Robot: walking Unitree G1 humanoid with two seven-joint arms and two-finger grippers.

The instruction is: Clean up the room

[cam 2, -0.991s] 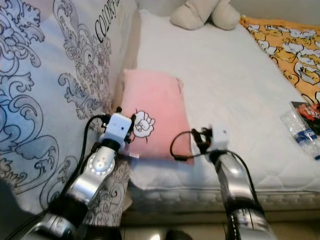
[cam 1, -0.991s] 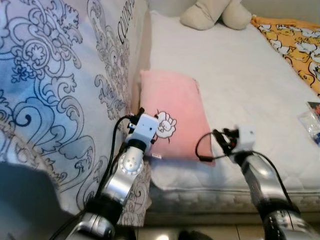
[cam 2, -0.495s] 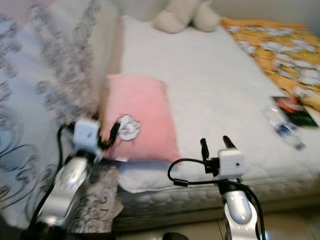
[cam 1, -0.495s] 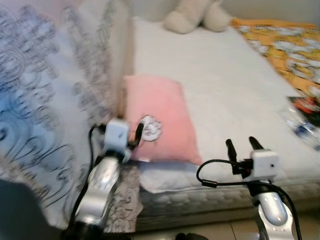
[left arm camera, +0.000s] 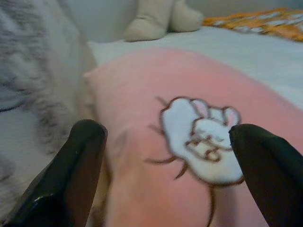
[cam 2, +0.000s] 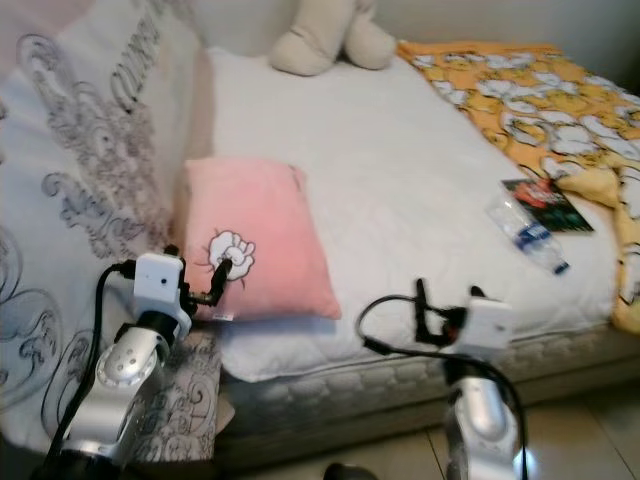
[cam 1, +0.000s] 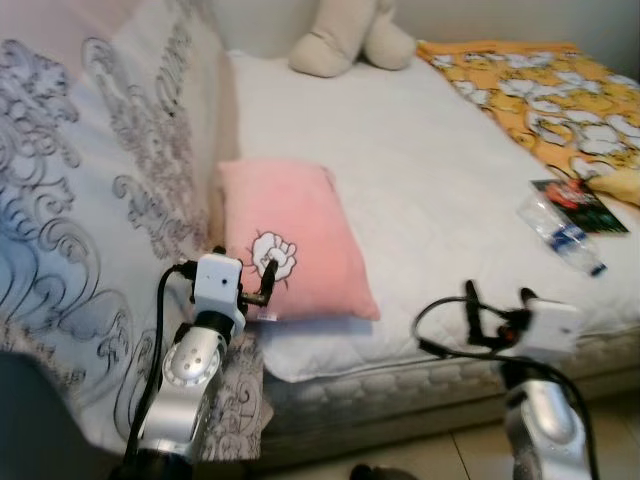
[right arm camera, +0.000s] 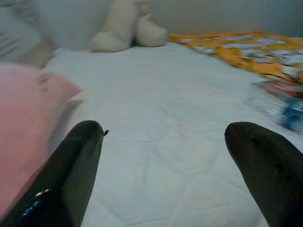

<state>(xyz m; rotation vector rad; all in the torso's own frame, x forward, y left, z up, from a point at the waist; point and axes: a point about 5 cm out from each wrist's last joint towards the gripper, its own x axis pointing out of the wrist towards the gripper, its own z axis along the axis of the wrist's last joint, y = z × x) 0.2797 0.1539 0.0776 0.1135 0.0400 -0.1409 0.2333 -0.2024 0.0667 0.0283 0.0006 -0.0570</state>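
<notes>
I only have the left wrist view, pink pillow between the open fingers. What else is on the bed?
Observer: A clear plastic bottle lies on the white sheet toward the robot's right, beside a dark packet.
Operator: Where's the right gripper?
Observer: The right gripper hovers at the mattress's near edge, fingers open, apart from the pink pillow.
Operator: Anything past the pillow?
Observer: A beige plush toy sits at the far end, next to an orange patterned blanket.

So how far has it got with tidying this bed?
Nothing looks finished yet. The left gripper, open, is at the near edge of the pink pillow; the right gripper hovers open at the bed's edge. A plastic bottle and a dark packet lie on the mattress, beside a crumpled orange blanket.
</notes>
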